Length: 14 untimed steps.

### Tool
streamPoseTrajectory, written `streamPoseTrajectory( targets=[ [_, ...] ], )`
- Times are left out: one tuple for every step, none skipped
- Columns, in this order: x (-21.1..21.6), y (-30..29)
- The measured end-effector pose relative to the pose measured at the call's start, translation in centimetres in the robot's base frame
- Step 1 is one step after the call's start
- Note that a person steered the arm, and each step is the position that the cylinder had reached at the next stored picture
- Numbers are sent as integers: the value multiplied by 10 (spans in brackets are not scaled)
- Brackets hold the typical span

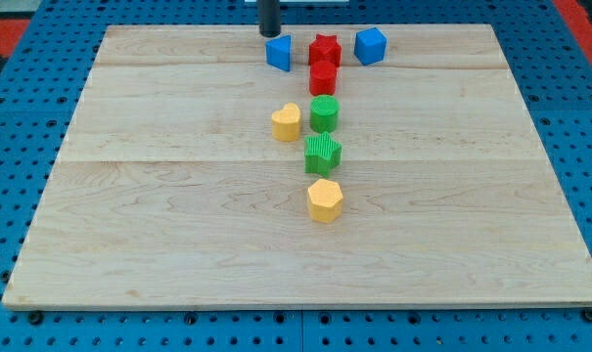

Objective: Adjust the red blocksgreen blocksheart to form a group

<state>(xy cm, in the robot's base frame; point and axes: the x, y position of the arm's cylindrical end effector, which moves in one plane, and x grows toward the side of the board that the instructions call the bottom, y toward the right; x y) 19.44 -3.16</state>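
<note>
1. Red blocks: red star (325, 49) at the view's top, red cylinder (323, 78) touching it just below. Green cylinder (324, 113) sits just under that, green star (323, 154) below it with a small gap. Yellow heart (287, 122) is just left of the green cylinder, not quite touching.
2. Others: blue block (279, 52) left of the red star, blue cube (370, 46) to its right, yellow hexagon (325, 199) below the green star.
3. My tip (269, 34) is a bare rod with nothing to open or close; it sits at the top edge of the wooden board (129, 215), just above the blue block, touching nothing I can confirm.
4. Step, as I judge it: group nearly formed, final tightening. Next move calls for routing around the blue block, then nudging the heart rightward against the green cylinder.
</note>
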Motion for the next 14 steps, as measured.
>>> streamPoseTrajectory(
  targets=[
    [8, 48],
    [77, 87],
    [142, 39],
    [144, 38],
    [129, 40],
    [145, -39],
    [214, -59],
    [247, -56],
    [245, -3],
    [245, 3],
    [245, 3],
    [252, 4],
    [223, -62],
    [147, -3]
  ],
)
